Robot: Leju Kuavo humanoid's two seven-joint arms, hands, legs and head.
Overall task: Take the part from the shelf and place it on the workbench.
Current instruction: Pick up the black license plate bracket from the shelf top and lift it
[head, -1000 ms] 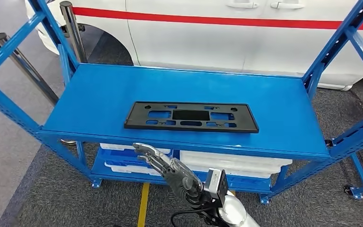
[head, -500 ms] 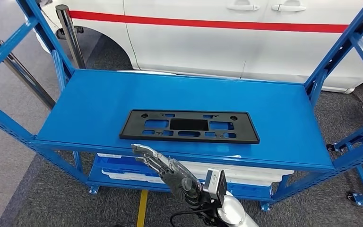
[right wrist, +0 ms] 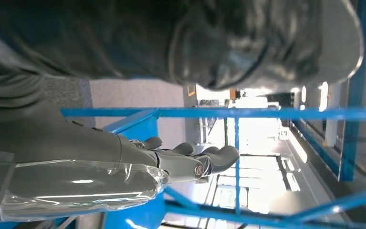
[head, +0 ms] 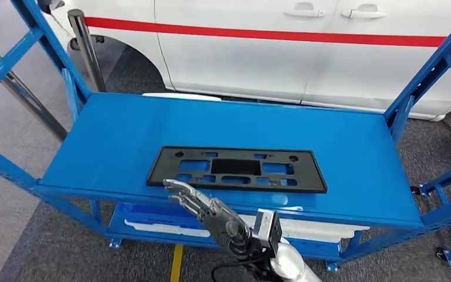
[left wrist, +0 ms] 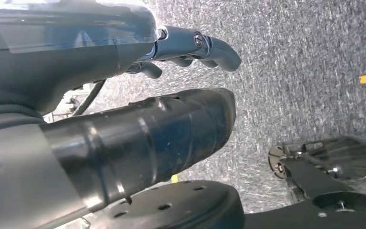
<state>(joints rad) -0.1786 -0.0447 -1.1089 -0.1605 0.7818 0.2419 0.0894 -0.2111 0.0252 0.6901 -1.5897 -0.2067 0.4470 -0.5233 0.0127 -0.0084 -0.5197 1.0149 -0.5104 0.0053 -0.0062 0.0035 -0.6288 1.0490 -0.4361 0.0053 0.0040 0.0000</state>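
black plastic part (head: 236, 170) lay nearer in our head view than a second before, shelf (head: 352, 147) closer; right hand (head: 202, 205), fingers spread and empty, reached just short of its front edge, so grasp pending.

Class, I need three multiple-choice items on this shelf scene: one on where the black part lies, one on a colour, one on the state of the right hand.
1. Where is the black part?
A. on the top shelf
B. on the floor
C. in the right hand

2. What colour is the car's stripe?
A. green
B. red
C. yellow

3. The right hand is:
A. gripping the part
B. holding a bin
C. open, holding nothing

Answers: 1 A, it lies flat on the blue surface; 2 B, a red band crosses the white doors; 3 C, its fingers are extended near the shelf's front edge.
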